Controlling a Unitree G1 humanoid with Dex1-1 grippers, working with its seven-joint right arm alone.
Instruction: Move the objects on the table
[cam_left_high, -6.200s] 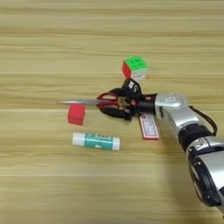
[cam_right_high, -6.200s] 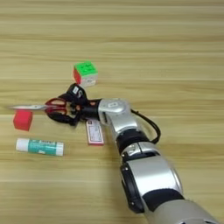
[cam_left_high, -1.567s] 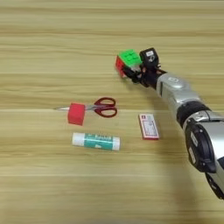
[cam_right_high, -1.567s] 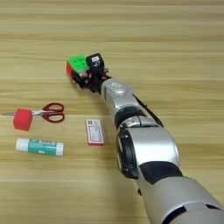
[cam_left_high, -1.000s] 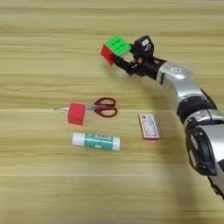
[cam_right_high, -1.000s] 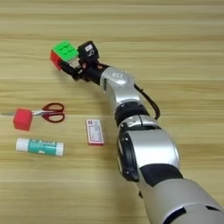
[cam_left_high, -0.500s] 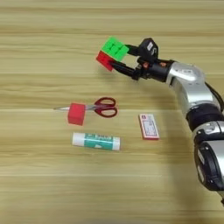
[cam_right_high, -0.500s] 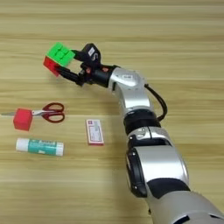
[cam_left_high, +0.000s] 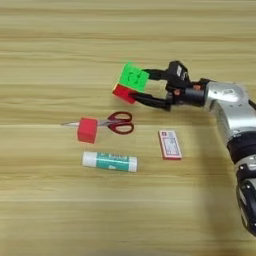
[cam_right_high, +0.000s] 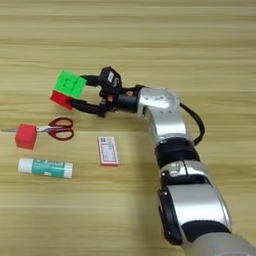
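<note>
My claw (cam_left_high: 142, 88) grips the puzzle cube (cam_left_high: 130, 82), one black finger along its upper edge and the other under its lower side. The cube sits tilted between them, its green face turned up toward my head and a red face showing on the low left side. My silver forearm (cam_right_high: 159, 107) reaches in from the right and stretches leftward across the wooden table (cam_left_high: 60, 35).

Below the cube and a little left lie the red-handled scissors (cam_left_high: 112, 123), handles to the right and blades pointing left. The small red cube (cam_left_high: 87, 130) sits in front of the blades, covering their middle, so only the thin tip pokes out on its left. Just below these two rests the glue stick (cam_left_high: 110, 161), lying flat along the grain, white at both ends with a green label between.

To the right of the scissors' handles, apart from them, the flat red-and-white card (cam_left_high: 169, 144) lies on the wood with its long side running away from me. It is roughly beneath my wrist (cam_left_high: 192, 95). The puzzle cube touches none of the other pieces.
</note>
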